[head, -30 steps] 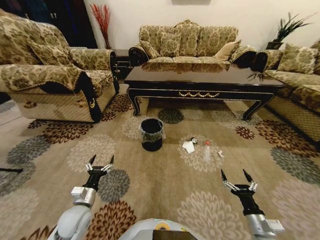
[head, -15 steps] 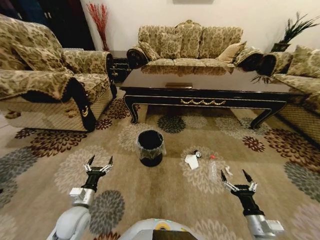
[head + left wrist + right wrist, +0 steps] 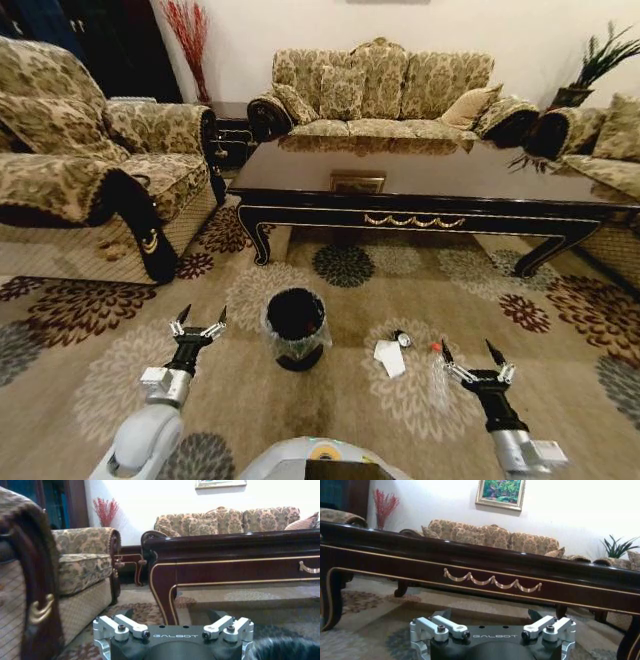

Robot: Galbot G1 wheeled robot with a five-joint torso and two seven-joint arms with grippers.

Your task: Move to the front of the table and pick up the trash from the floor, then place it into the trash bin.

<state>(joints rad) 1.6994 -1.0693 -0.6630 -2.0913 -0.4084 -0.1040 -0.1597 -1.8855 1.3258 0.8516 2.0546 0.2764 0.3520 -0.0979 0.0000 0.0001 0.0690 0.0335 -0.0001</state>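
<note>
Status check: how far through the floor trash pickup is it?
Done: the robot faces the table, with the trash bin just ahead. In hand: nothing; left gripper and right gripper hang open above the floor. Left: everything. The clear bottle, white paper and small round object all lie on the carpet beside the bin.

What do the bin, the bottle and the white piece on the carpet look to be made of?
The trash bin looks like matte black plastic, with a thin clear film liner crinkled over its rim. The bottle seems clear plastic, since the carpet pattern shows through it, with a red cap. The white piece looks like folded paper or tissue, flat and creased; I cannot tell which.
</note>
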